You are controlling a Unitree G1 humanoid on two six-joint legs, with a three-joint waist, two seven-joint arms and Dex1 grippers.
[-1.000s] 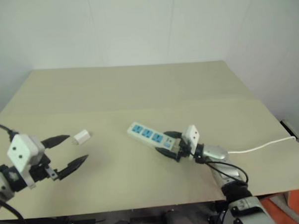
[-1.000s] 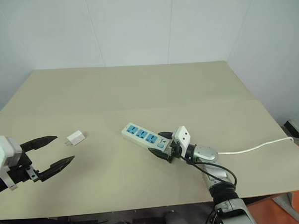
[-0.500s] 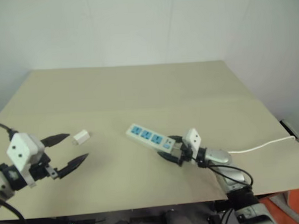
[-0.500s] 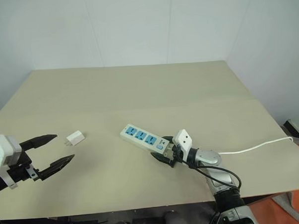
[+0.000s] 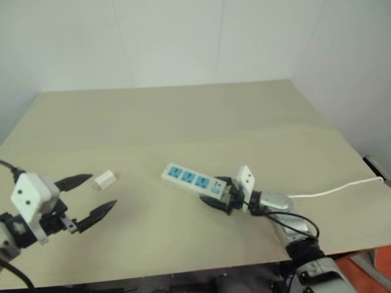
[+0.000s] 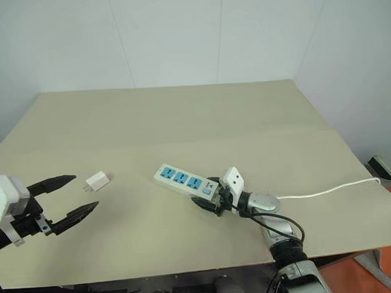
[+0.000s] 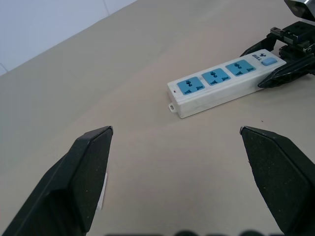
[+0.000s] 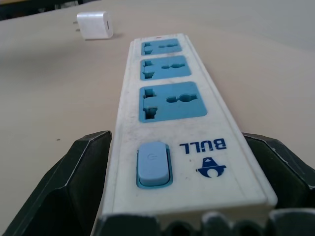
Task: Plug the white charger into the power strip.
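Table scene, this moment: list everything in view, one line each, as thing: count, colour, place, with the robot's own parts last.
Small boxy white charger: one, white, lying on the table's left part, just past the left gripper, apart from it.
Long narrow white power strip: one, white with three blue socket panels and a blue switch, lying flat and slanted at mid-table, its switch end between the right gripper's fingers.
Thin white cord: one, white, trailing across the table's right side to its right edge.
Flat beige table: one, beige, against pale walls.
Left gripper: one, black fingers, open, above the table's near left edge.
Right gripper: one, black fingers, straddling the strip's switch end.
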